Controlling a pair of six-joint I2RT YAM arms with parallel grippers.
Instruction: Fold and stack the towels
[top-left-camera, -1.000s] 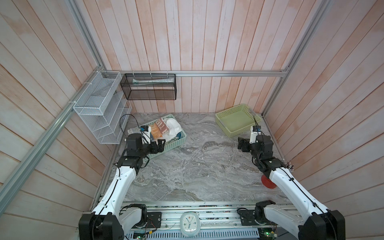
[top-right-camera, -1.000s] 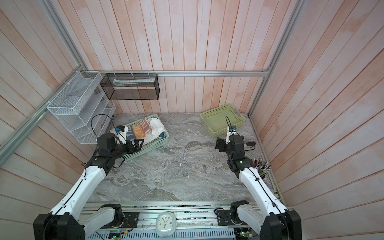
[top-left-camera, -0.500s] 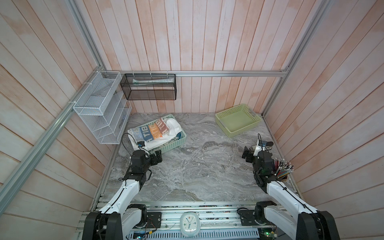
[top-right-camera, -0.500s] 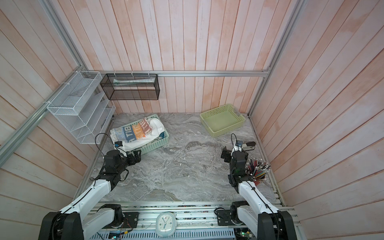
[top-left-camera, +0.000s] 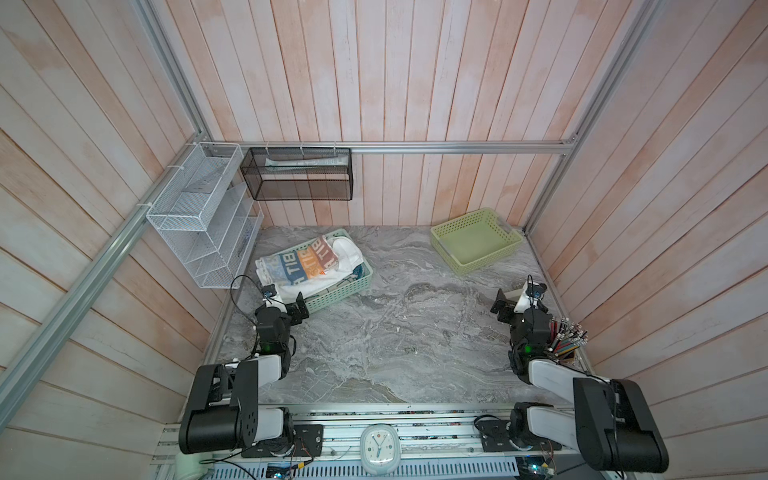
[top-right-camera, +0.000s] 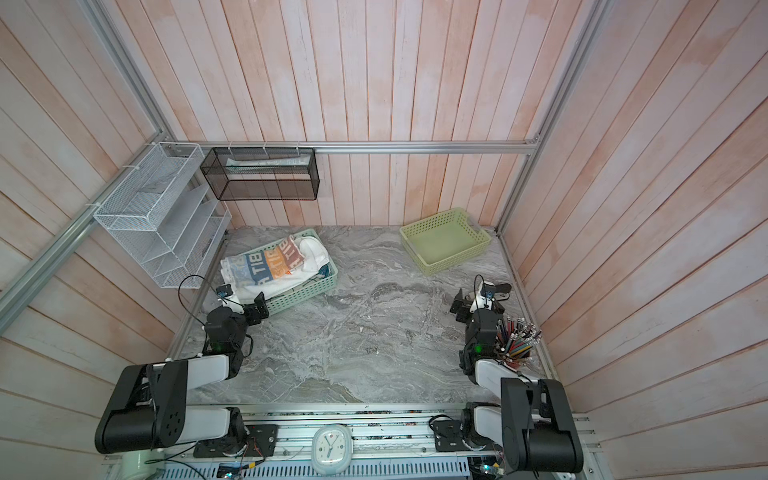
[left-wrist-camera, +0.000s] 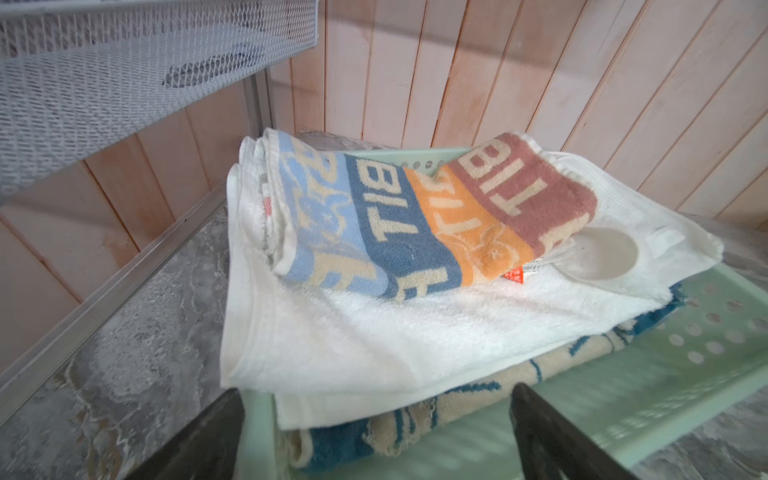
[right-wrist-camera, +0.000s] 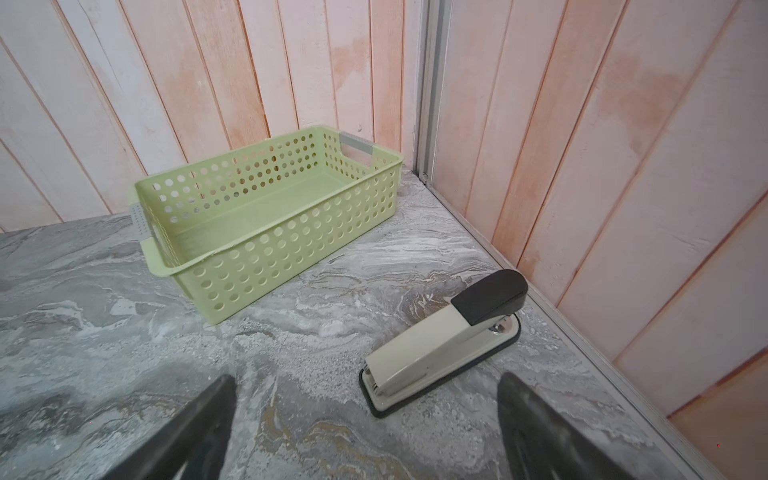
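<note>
Left claw (left-wrist-camera: 378, 395) wide open, empty, at corner of mint perforated basket (left-wrist-camera: 665, 374). Right claw (right-wrist-camera: 365, 378) wide open, empty, above marbled grey desk (top-left-camera: 395, 332); centre free. In basket, rear left: striped towel (left-wrist-camera: 395, 220) lettered "BIT" atop white towel (left-wrist-camera: 374, 332), cream-blue towel (left-wrist-camera: 436, 415) beneath. Stapler (right-wrist-camera: 436, 353) near right edge.

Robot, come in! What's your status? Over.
Left gripper open, right gripper open, both empty. Towels stacked in mint basket. Stapler lies before right gripper.
</note>
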